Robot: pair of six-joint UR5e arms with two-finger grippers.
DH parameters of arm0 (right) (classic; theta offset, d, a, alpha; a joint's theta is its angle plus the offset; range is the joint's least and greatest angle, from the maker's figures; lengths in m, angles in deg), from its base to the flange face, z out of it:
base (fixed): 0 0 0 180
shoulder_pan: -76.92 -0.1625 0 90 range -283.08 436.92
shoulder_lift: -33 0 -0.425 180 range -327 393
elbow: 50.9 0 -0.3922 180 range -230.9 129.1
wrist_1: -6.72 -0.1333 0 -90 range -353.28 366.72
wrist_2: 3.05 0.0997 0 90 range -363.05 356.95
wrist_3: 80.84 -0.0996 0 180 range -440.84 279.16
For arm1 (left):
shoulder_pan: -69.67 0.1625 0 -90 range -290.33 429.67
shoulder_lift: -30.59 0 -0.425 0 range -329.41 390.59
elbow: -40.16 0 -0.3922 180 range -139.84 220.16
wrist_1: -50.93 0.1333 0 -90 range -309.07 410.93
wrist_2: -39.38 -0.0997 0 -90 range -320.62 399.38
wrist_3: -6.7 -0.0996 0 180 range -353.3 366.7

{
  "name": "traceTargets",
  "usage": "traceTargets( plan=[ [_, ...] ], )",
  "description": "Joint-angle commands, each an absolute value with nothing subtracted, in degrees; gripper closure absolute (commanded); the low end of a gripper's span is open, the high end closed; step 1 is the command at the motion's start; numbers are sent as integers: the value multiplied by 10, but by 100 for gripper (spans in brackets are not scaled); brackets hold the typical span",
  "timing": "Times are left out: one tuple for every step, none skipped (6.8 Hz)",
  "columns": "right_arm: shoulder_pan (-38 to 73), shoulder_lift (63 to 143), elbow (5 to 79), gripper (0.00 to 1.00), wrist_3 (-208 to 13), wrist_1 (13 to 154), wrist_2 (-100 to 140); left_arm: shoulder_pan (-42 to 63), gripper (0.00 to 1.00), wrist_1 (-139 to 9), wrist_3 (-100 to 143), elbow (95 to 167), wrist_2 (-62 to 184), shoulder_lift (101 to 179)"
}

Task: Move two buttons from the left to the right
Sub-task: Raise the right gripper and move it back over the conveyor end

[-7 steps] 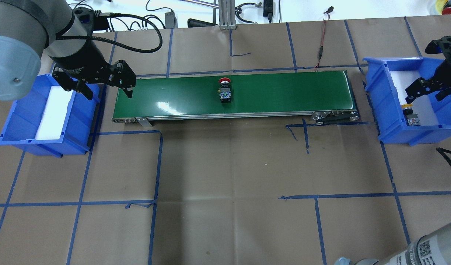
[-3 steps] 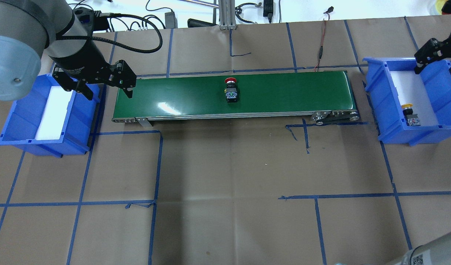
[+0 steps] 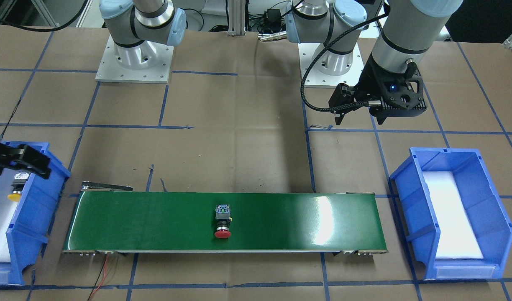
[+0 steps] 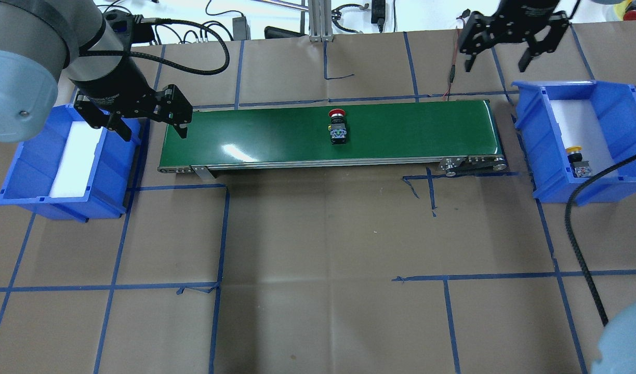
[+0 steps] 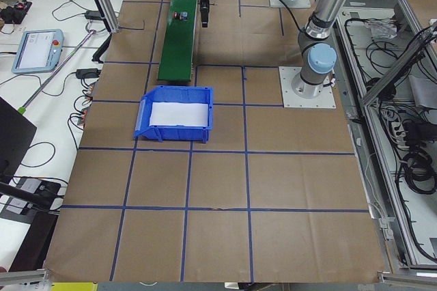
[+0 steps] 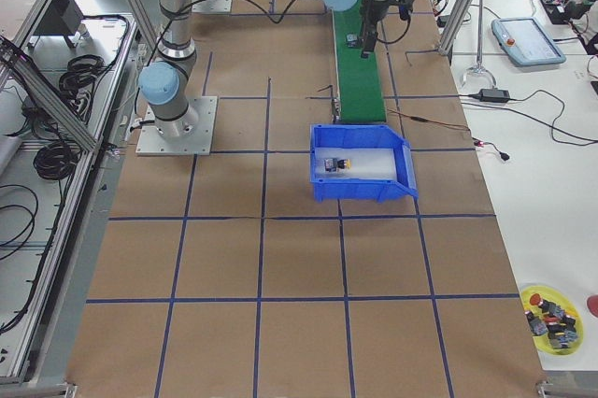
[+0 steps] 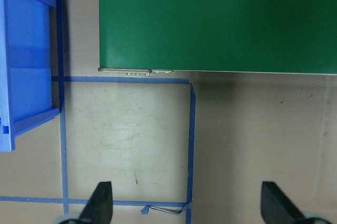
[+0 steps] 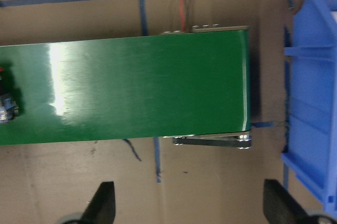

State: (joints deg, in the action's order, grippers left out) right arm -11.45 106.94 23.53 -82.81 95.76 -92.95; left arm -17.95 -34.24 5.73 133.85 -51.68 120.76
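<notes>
Within the right bin (image 4: 541,140), yellow button (image 4: 578,161); red button (image 4: 338,127) on belt (image 4: 401,130); left end effector (image 4: 154,132), right end effector (image 4: 495,65) both agape, empty.

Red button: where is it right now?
Overhead view: the red button lies on the green conveyor belt, just right of its middle, cap toward the far edge, well short of the right-hand blue bin.

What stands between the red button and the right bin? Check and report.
Nothing visible does. The red button lies midway along the belt; only bare green surface separates it from the right bin, whose wall stands just past the belt's end. The open right claw hovers near that end.
</notes>
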Motion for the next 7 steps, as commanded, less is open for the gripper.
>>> traceTargets(
  plan=[
    [-187,1081,250,10,-896,974,-944,-180,0,-342,57,1338,-517,1208],
    [-187,1081,267,10,-895,1004,-984,-180,0,-342,57,1338,-517,1208],
    [-184,1081,288,10,-892,1042,-994,-180,0,-342,57,1338,-517,1208],
    [-180,1082,313,10,-868,1103,-995,-180,0,-342,57,1338,-517,1208],
    [-170,1082,335,10,-842,1163,-995,-180,0,-342,57,1338,-517,1208],
    [-157,1092,345,8,-827,1176,-994,-180,0,-342,57,1338,-517,1208],
    [-148,1096,349,8,-826,1173,-990,-180,0,-342,56,1338,-517,1208]
  ],
)
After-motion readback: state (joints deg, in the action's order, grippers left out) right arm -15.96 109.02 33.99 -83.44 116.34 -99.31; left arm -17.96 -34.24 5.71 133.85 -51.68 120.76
